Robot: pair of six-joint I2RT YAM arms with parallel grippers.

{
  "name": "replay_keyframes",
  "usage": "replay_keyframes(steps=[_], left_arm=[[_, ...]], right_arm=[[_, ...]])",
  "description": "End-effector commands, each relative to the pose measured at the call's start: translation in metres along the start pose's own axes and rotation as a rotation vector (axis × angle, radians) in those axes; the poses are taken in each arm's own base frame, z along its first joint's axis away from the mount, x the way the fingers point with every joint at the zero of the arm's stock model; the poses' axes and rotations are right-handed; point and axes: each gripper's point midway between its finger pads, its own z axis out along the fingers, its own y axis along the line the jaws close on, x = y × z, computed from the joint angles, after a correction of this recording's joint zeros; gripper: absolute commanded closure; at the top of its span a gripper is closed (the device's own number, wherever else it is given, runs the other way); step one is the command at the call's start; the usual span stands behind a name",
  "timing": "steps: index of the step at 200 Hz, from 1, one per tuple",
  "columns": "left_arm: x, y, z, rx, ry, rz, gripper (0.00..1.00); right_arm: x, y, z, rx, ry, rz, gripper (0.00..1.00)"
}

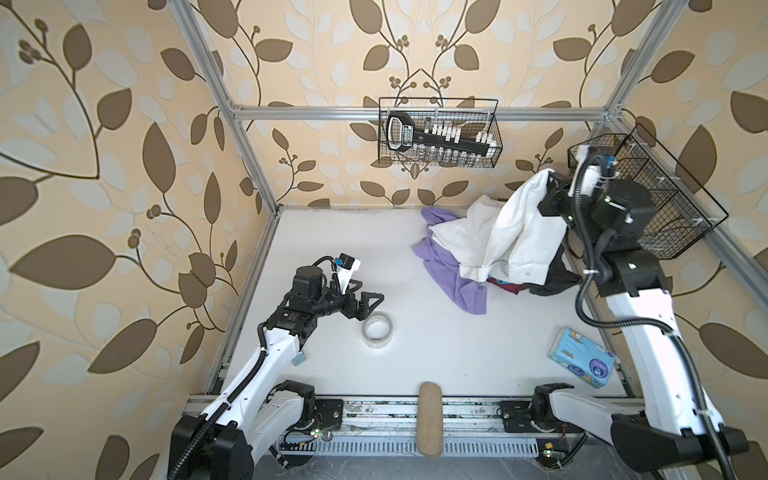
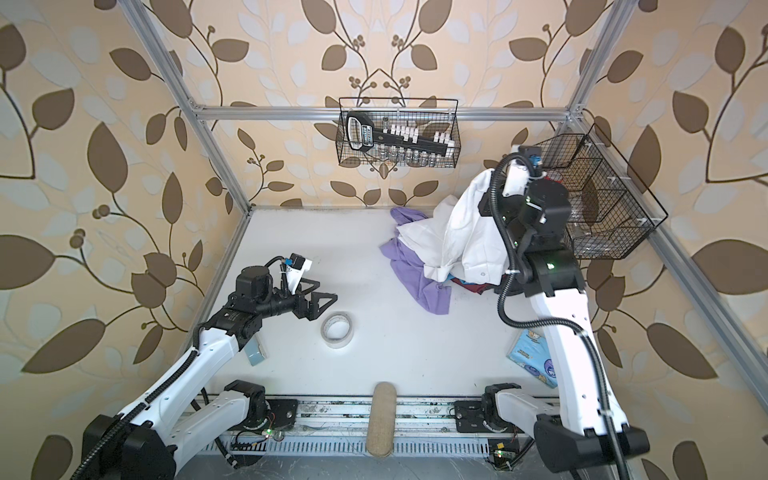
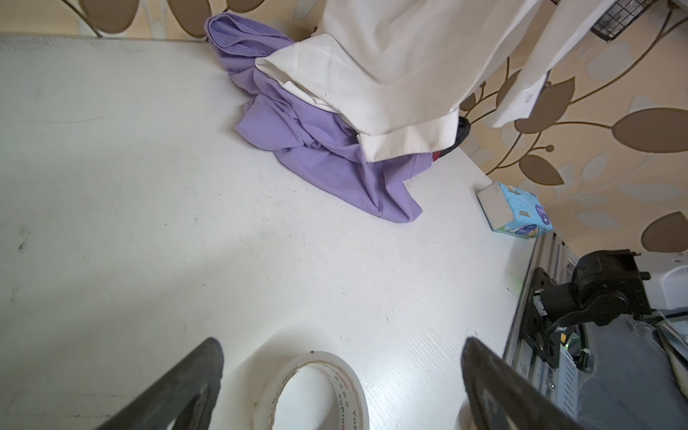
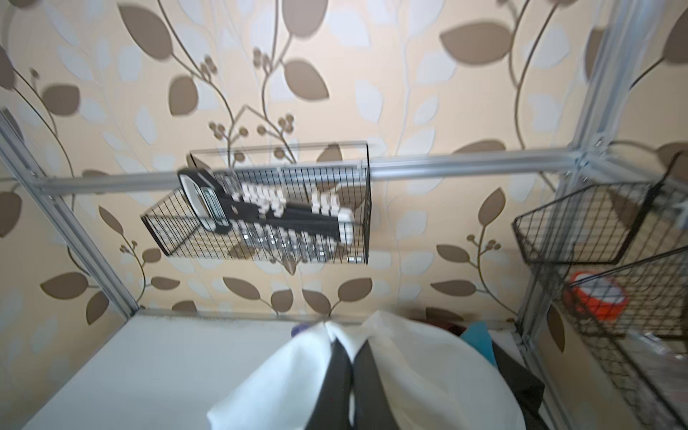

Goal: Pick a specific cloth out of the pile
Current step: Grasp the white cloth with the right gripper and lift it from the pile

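Right claw (image 4: pixel 352 348) was shut tight on a pinch of the white shirt (image 1: pixel 505 232), up near the back right corner. Shirt hung down from my claw, long axis near vertical, lower edge draped on the pile (image 1: pixel 453 278). My left claw (image 1: pixel 365 295) stood open by the tape roll (image 1: pixel 378 330), well apart; right arm nearer.

The cloth (image 1: pixel 498 232) hangs over the pile (image 1: pixel 449 278), right of and behind the tape roll (image 1: pixel 377 344)

White table (image 1: pixel 436 365): pile (image 1: pixel 451 276); tape roll (image 1: pixel 377 344); tissue pack (image 1: pixel 582 358)
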Motion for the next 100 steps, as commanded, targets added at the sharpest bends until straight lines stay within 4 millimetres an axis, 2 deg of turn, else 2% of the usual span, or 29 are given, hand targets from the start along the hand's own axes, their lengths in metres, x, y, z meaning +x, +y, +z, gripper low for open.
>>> replay_keyframes(steps=[1,25,43,71,100], left_arm=[[-0.012,-0.008,0.000,0.028,-0.014,0.053,0.01],[-0.009,-0.004,0.003,0.021,0.001,0.048,0.01],[-0.007,-0.001,0.005,0.013,0.012,0.041,0.01],[-0.004,0.004,0.008,0.003,0.030,0.030,0.01],[-0.003,0.004,0.009,0.003,0.034,0.029,0.01]], right_arm=[[0.067,-0.005,0.045,0.024,0.166,-0.029,1.00],[0.109,-0.023,0.080,0.116,0.258,-0.064,1.00],[0.139,-0.032,0.099,0.162,0.339,-0.080,1.00],[0.179,-0.062,0.113,0.320,0.435,-0.130,1.00],[0.216,-0.089,0.116,0.467,0.543,-0.205,0.97]])
